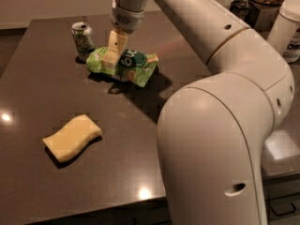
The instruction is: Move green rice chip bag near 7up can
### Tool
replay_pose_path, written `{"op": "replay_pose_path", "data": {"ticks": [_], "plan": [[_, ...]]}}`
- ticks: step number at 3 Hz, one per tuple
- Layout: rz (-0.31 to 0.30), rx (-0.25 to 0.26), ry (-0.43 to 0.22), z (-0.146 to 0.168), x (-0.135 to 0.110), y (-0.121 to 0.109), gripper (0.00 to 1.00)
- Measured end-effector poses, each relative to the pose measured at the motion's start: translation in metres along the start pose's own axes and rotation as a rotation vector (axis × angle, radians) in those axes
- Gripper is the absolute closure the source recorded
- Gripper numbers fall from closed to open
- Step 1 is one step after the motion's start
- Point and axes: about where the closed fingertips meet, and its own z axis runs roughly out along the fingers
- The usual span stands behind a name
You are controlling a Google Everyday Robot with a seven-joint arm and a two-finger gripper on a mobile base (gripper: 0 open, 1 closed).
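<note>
The green rice chip bag (129,67) lies on the dark table (42,93), stretched out with its dark round logo facing up. Its left end is right beside the 7up can (83,40), which stands upright at the back left. My gripper (112,55) hangs straight down from the arm over the bag's left part. Its tan fingers (117,40) are open and sit at the bag's top surface without pinching it.
A pale yellow sponge (72,137) lies at the front left of the table. My large white arm (220,125) fills the right side of the view. A white container (290,25) and a jar stand on a counter at the back right.
</note>
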Motion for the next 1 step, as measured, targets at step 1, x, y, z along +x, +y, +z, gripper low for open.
{"op": "replay_pose_path", "data": {"ticks": [1], "plan": [[0.0, 0.0, 0.0, 0.0, 0.0, 0.0, 0.0]]}}
